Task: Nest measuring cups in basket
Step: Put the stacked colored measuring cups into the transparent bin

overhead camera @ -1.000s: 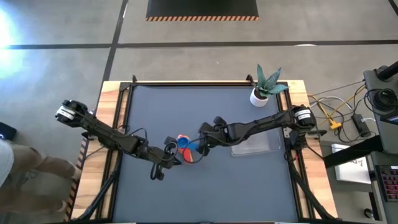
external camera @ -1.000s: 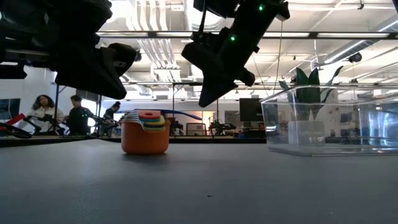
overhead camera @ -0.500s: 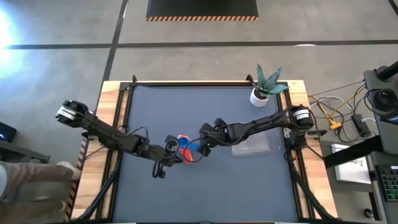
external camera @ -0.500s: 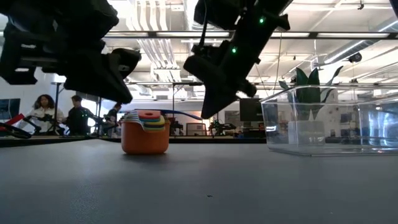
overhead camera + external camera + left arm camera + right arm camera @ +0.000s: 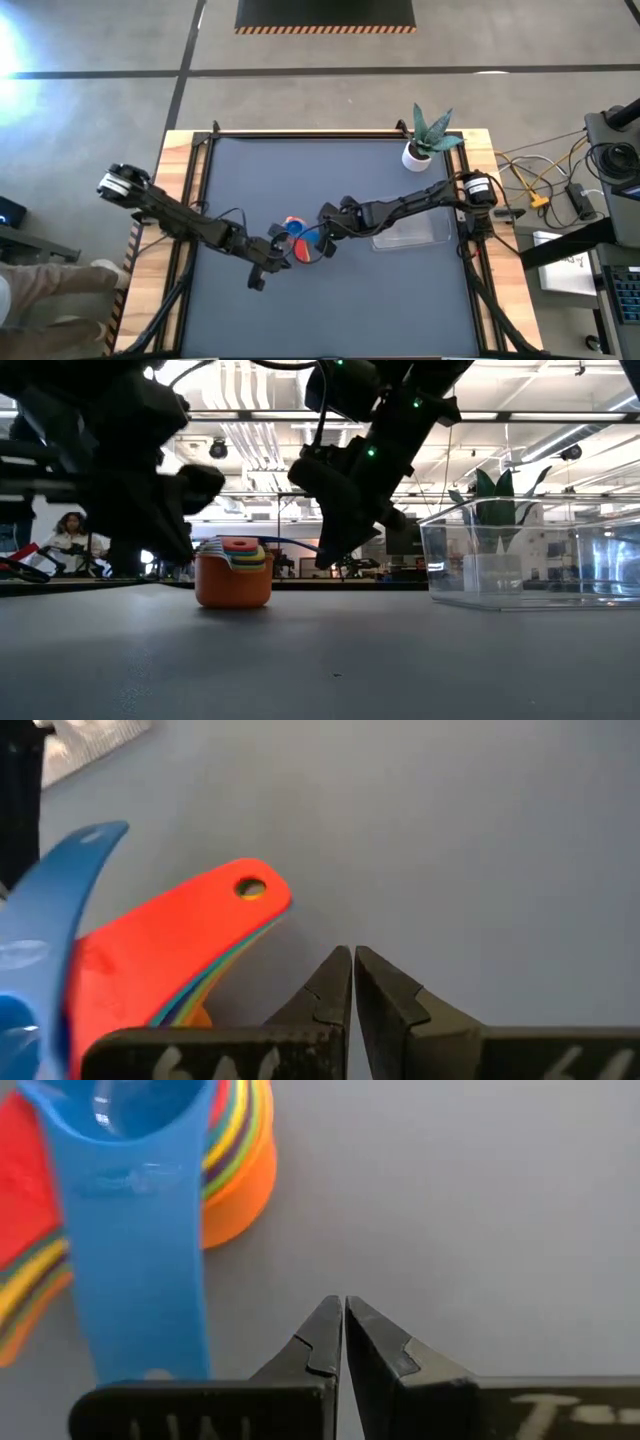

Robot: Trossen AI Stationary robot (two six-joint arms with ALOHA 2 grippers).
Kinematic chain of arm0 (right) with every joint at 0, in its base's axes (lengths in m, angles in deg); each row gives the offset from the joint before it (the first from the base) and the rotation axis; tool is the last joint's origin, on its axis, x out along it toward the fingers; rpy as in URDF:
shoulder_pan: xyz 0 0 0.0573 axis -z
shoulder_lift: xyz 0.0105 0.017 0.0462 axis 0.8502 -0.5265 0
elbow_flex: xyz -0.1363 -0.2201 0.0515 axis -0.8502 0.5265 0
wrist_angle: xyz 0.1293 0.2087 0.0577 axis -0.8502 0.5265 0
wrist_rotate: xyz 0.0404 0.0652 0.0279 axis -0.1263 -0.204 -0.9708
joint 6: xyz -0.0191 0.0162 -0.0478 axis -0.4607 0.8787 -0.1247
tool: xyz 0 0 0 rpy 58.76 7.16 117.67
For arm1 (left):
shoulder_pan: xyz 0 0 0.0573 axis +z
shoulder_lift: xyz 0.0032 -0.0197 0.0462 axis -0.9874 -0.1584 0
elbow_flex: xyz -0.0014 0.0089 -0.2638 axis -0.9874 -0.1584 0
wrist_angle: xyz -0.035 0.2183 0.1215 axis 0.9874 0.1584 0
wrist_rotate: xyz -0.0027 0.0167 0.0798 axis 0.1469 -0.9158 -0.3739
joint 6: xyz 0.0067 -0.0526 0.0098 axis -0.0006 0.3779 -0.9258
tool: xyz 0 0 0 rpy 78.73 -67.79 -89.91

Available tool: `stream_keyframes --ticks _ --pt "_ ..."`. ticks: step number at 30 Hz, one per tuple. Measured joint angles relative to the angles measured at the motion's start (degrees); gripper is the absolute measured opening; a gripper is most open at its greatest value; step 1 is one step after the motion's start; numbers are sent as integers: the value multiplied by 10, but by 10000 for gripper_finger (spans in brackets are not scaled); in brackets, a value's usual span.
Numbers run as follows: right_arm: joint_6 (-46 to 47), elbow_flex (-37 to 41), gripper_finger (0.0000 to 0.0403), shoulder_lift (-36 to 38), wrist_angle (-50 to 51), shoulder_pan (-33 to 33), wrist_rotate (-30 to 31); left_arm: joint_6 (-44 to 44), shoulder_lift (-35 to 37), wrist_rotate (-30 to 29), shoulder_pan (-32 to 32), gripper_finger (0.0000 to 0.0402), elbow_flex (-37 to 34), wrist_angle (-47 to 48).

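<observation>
From above, the stack of small round plastic measuring cups [image 5: 293, 238] sits mid-table between the left gripper [image 5: 268, 262] and the right gripper [image 5: 325, 241]. The clear plastic basket [image 5: 412, 234] lies well apart, past the right arm.

From table height, the cups stand nested and upright, outside the basket.

Both wrist views show fingers pinched together, holding nothing. The blue handle points toward the right gripper, which looks nearer.

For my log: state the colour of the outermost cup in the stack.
Orange cup, clearest in the low view.

Even overhead light; low-view arms backlit, perhaps motion-blurred.
</observation>
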Motion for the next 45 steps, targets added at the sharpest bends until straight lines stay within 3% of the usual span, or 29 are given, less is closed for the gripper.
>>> stream_keyframes --ticks 9,22,37,45 --pt "6 0 8 -2 -8 0 -14 -3 -80 -15 34 0 22 -37" --pt "4 0 8 -2 4 -1 -23 -23 -137 -17 90 0 94 -39" --pt "8 0 9 2 32 -3 -48 1 -142 -32 110 0 122 -32" --pt "8 0 9 42 70 0 -36 34 -105 1 101 0 124 27"
